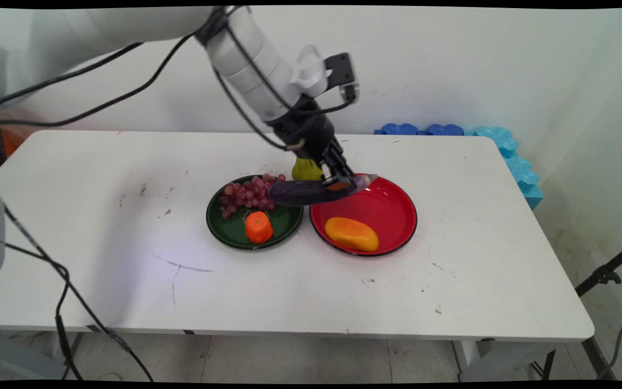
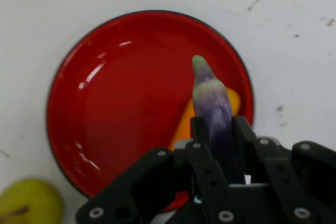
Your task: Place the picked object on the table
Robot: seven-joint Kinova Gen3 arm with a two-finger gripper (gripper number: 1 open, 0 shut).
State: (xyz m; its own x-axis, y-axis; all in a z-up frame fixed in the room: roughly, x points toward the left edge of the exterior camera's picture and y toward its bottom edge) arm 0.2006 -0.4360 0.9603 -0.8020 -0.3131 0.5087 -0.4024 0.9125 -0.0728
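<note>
My black gripper point(image 1: 338, 182) is shut on a long purple eggplant point(image 1: 311, 190) and holds it level above the gap between two plates. In the hand view the eggplant point(image 2: 212, 108) runs up between the fingers point(image 2: 198, 129), its green tip over the red plate point(image 2: 121, 103). A yellow-orange mango point(image 1: 351, 234) lies on the red plate point(image 1: 392, 208). The dark green plate point(image 1: 224, 229) holds red grapes point(image 1: 246, 195) and an orange fruit point(image 1: 258, 227). A yellow-green pear point(image 1: 304, 169) sits behind the plates, partly hidden by the gripper.
Blue foam pieces point(image 1: 451, 130) line the table's far right corner and right side. A black stand leg point(image 1: 605, 273) rises by the table's right edge. Black cables hang at the left front.
</note>
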